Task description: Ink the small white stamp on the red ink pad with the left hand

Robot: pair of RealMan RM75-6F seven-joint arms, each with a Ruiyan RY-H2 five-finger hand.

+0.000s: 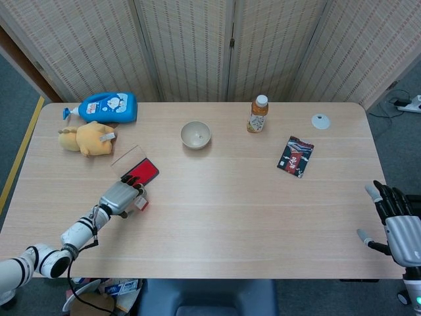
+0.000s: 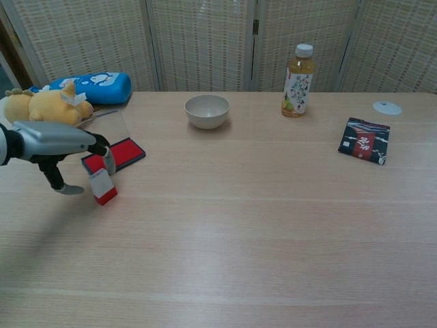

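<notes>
The small white stamp point(image 2: 102, 186) with a red base stands on the table just in front of the red ink pad point(image 2: 114, 155), whose clear lid is tipped up behind it. In the head view the stamp point(image 1: 141, 203) shows at the fingertips of my left hand point(image 1: 119, 197). In the chest view my left hand point(image 2: 60, 143) hovers over the stamp's left side, fingers reaching down to its top and the thumb low to its left; no firm grasp shows. My right hand point(image 1: 398, 220) stays at the table's right edge, fingers spread and empty.
A yellow plush toy point(image 1: 86, 138) and a blue bottle point(image 1: 108, 106) lie behind the pad. A white bowl point(image 1: 195, 134), a drink bottle point(image 1: 258, 114), a dark packet point(image 1: 295, 157) and a small white disc point(image 1: 320, 121) sit further right.
</notes>
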